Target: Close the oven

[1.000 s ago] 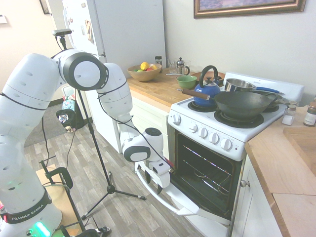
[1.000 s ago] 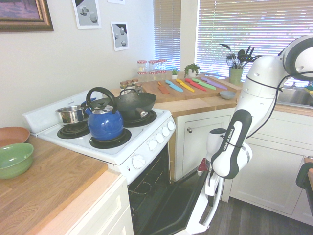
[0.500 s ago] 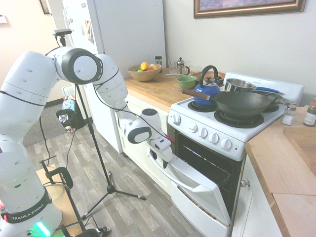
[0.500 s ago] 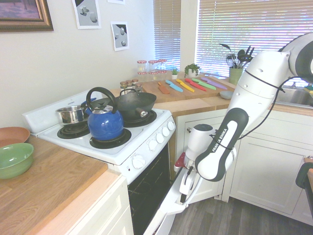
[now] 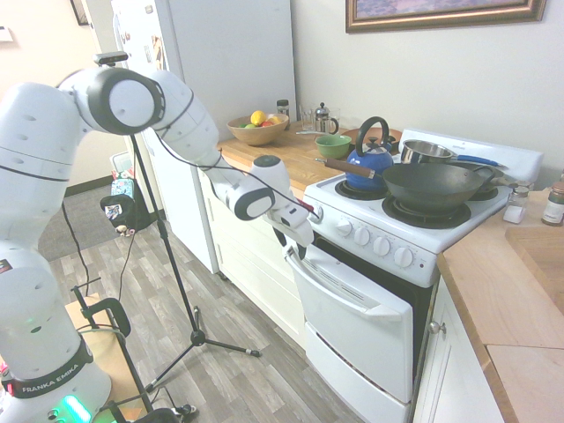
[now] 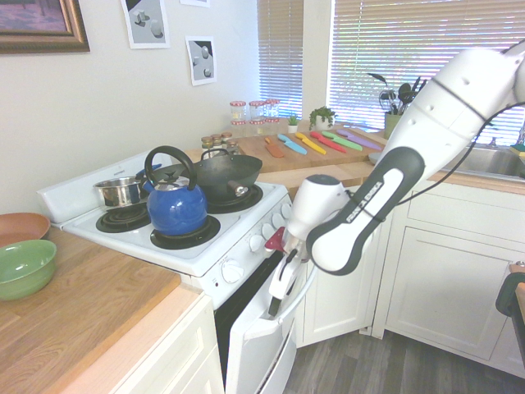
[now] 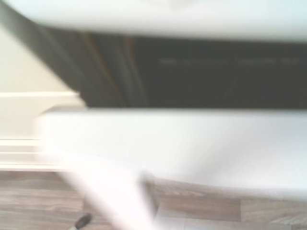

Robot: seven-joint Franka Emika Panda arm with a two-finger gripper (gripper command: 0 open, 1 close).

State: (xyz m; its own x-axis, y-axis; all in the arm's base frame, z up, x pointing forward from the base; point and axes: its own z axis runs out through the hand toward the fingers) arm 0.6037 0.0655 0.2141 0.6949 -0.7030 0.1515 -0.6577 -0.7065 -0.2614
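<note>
my one gripper point(image 5: 296, 249) at one end of the oven's one white bar handle point(image 5: 339, 291), finger closure unclear to me, one oven door point(image 5: 361, 326) ajar below the knobs point(image 5: 362, 236), one blue kettle point(image 6: 177, 207) and one wok point(image 6: 227, 174) on top

arm point(image 5: 187, 119) arched high | wrist point(image 5: 271, 196) angled down | fingers point(image 6: 274, 306) at low end, pointing down

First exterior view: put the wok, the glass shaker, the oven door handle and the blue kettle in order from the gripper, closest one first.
1. Oven door handle, right at the gripper.
2. Blue kettle, on the stovetop's left side in that view.
3. Wok, right of the kettle.
4. Glass shaker, on the right-hand counter.
</note>
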